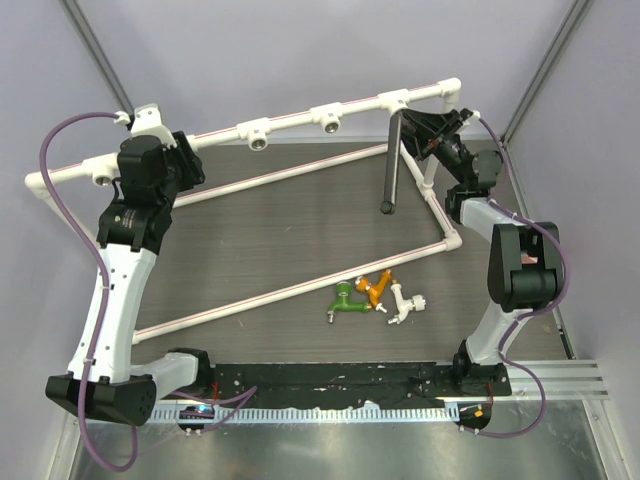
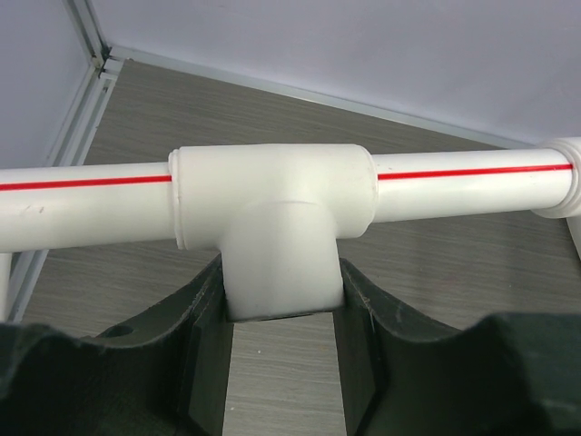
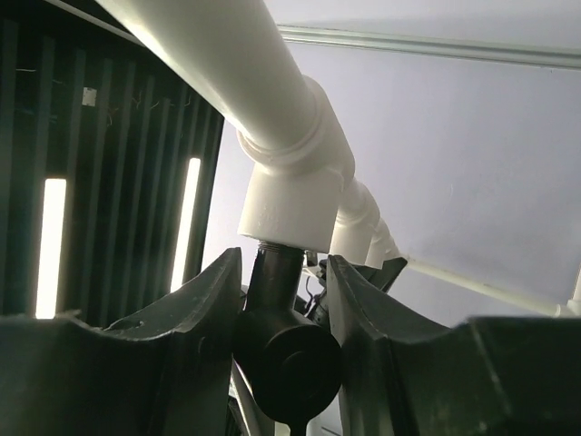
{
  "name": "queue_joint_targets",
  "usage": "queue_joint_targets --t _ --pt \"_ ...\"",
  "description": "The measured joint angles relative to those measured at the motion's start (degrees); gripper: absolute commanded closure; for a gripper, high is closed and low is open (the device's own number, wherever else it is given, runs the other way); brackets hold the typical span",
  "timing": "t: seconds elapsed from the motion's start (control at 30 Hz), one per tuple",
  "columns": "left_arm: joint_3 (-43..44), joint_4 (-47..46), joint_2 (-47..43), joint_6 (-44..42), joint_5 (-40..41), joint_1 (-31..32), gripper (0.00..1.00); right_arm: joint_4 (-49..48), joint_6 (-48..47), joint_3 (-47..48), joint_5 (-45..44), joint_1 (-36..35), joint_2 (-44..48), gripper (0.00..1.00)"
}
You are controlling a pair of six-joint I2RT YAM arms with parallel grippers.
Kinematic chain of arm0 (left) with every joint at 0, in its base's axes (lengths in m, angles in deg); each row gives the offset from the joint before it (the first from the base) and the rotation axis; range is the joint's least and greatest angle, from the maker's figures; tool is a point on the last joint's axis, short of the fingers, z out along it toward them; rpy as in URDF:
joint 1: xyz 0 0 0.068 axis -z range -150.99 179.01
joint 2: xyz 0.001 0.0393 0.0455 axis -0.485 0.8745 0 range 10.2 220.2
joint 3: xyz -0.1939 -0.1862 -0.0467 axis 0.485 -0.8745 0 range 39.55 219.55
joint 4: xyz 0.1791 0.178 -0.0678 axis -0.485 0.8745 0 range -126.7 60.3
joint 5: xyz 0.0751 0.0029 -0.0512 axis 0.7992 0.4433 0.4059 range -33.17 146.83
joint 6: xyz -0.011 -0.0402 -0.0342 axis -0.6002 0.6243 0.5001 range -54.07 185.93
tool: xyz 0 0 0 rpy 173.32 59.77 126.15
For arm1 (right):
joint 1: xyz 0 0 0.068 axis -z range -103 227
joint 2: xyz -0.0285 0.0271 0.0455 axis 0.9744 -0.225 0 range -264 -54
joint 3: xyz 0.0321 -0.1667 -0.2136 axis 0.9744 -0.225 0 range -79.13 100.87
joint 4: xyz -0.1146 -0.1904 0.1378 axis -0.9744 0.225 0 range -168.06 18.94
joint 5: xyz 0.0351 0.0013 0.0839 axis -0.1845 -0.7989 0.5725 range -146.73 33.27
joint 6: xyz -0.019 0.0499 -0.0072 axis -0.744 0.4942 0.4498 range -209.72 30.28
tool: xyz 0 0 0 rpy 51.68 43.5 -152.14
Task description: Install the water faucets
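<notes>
On the dark wood-grain table (image 1: 300,230), walled by pale lilac panels with metal posts in the corners, a white pipe frame (image 1: 295,121) stands with its red-striped top rail along the far side. The left gripper (image 2: 283,300) is pressed against both sides of a tee fitting (image 2: 272,195) on that rail; from above, the arm hides its fingers. The right gripper (image 3: 283,272) pinches the black faucet (image 1: 390,165) near its head, right under the socket (image 3: 289,204) of a tee near the rail's right end. The threaded neck meets the socket mouth, but how deep it sits cannot be made out, and the wrist view cuts off the long tube. Just nearer than the frame's low front pipe lie the green faucet (image 1: 347,300) and the orange faucet (image 1: 376,288), touching. The white faucet (image 1: 405,303) lies just beside them, well apart from both grippers.
</notes>
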Motion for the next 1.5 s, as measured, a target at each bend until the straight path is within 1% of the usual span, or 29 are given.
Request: queue_joint_targets --t 0.17,0.3,0.57,0.7,0.8,0.83,0.9,0.93,0.97,1.03,1.07,1.2,1.4,1.5 --pt "0.0 0.1 0.0 0.0 0.0 -0.1 1.0 0.2 -0.9 0.0 0.5 0.2 0.0 0.99" --pt "0.0 0.2 0.0 0.0 0.0 -0.1 1.0 1.3 -4.7 0.0 0.8 0.3 0.8 0.99" --pt "0.0 0.2 -0.4 0.0 0.7 -0.5 1.0 20.0 -22.8 -0.2 1.6 0.6 9.9 0.99" --pt "0.0 0.5 -0.5 -0.1 0.8 -0.5 1.0 23.7 -28.6 -0.1 2.7 1.1 11.3 0.99" --pt "0.0 1.2 -0.6 -0.1 0.7 -0.5 1.0 28.0 -34.8 0.5 2.6 1.4 12.7 0.99" --pt "0.0 1.3 -0.7 -0.1 0.6 -0.5 1.0 29.2 -36.6 0.7 2.6 1.5 13.1 0.96" --pt "0.0 1.6 -0.8 -0.1 0.5 -0.5 1.0 31.3 -40.6 0.7 2.5 1.7 14.3 0.76" --pt "0.0 1.8 -0.9 -0.1 0.3 -0.5 1.0 32.5 -42.3 0.7 2.5 1.9 14.9 0.59" --pt "0.0 1.9 -0.9 -0.1 0.1 -0.5 1.0 34.0 -44.5 0.7 2.4 2.0 15.6 0.52" --pt "0.0 2.4 -1.0 -0.1 -0.2 -0.5 1.0 37.4 -48.9 0.7 2.2 2.4 17.3 0.39" --pt "0.0 2.7 -1.1 -0.2 -0.4 -0.5 1.0 39.3 -51.0 0.8 2.0 2.6 18.1 0.36" --pt "0.0 2.7 -1.2 -0.2 -0.7 -0.5 1.0 52.0 -61.7 2.2 0.5 3.4 23.3 0.26" --pt "0.0 2.7 -1.2 -0.2 -0.7 -0.5 0.99 67.3 -75.4 4.0 -5.4 3.8 30.2 0.18" --pt "0.0 2.6 -1.2 -0.2 -0.7 -0.5 0.89 74.2 -80.6 4.1 -10.4 3.8 34.0 0.16"
